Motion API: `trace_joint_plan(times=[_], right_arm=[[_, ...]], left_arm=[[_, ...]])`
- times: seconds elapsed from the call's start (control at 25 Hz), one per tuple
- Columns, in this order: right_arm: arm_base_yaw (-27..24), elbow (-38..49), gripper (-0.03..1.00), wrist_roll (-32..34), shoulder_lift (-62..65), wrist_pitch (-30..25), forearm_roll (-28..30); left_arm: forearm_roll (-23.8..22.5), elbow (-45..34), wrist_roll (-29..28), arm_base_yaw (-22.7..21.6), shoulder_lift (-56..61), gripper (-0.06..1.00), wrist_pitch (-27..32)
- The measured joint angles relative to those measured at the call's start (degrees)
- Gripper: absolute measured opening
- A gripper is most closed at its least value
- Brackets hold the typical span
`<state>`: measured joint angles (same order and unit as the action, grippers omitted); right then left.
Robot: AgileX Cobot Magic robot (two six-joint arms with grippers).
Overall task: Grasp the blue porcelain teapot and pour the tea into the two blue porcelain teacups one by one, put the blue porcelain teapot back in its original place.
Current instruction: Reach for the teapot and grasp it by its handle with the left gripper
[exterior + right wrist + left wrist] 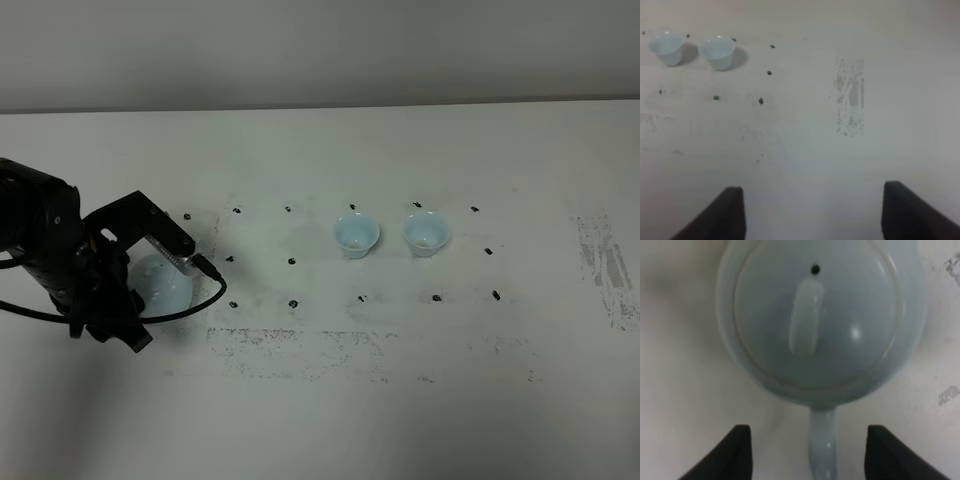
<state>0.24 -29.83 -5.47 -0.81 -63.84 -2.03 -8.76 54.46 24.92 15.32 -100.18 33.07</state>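
**Left tool lined up on the teapot handle, grip not yet made**

The step in hand looks like the first one, the grasp. In the left wrist view the left tool (808, 432) has its two fingers apart, one on each side of the handle (822, 452). There is a gap on both sides and nothing is clamped. The teapot (820, 325) sits upright on the worktop (420, 400) with its lid (812, 365) on. The next move, as I judge it, calls for closing squarely on the handle before any lift. The handle is thin and glazed, so an off-centre pinch could let the pot swing.

The high view gives the layout. The teapot is at the worktop's 9 o'clock side, partly hidden under the left arm (50, 250). The two cups stand upright side by side, well apart from the teapot toward 3 o'clock, a nearer cup (356, 236) and a farther cup (425, 234). Whether they hold tea I cannot tell.

Only the left wrist view shows how the fingers stand to the handle. Only the right wrist view shows the right tool (812, 210), which has its fingers apart and empty over bare worktop.
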Motion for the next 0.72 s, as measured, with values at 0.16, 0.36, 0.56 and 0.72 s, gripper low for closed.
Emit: trace_joint_plan(times=[0.16, 0.36, 0.56, 0.72], right_arm=[[0.0, 0.0, 0.56, 0.0, 0.0, 0.0, 0.0], [0.0, 0.0, 0.56, 0.0, 0.0, 0.0, 0.0], [0.0, 0.0, 0.56, 0.0, 0.0, 0.0, 0.0], [0.0, 0.0, 0.56, 0.0, 0.0, 0.0, 0.0]], left_arm=[[0.92, 0.0, 0.17, 0.0, -0.23, 0.48, -1.34], [1.04, 0.0, 0.17, 0.0, -0.39, 0.48, -1.61], [1.16, 0.0, 0.17, 0.0, -1.53, 0.48, -2.14], [1.2, 0.0, 0.17, 0.0, -1.8, 0.48, -2.91]])
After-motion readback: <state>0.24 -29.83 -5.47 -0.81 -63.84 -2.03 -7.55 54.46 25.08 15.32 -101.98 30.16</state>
